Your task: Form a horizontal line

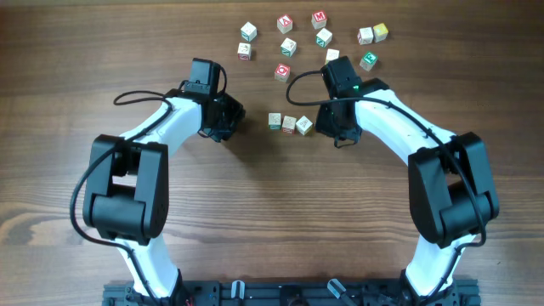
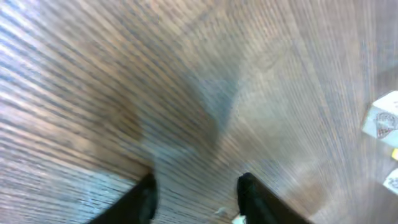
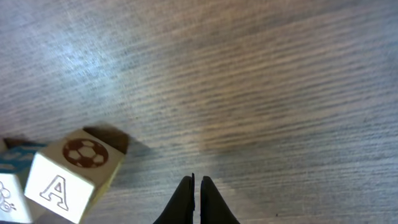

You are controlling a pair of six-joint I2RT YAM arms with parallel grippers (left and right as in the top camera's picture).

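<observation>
Line: the horizontal line (image 1: 289, 124) lies mid-worktop between the two arms, three letter cubes in a short row, the right one turned a little out of square.
Left hand: the left hand (image 2: 196, 202) has its fingers apart with only bare wood between them; it sits near the row's left end, not touching it.
Right hand: the right hand (image 3: 198, 199) has its fingers pressed together and empty, low over the worktop (image 1: 255, 195) just beside the end cube (image 3: 74, 174), the one showing an A and a football.
Step in hand: likely squaring the row.
Doing it well: push the end cube's flat face with the closed tips, slowly and along the row, so that it turns flush and does not shove its neighbours apart; the left hand could brace the far end.
Around: loose cubes (image 1: 288, 46) lie scattered beyond the row, the nearest a red-faced cube (image 1: 282, 71).
In the way: nothing lies between either hand and the row; a reach for another cube need not pass over the row.
</observation>
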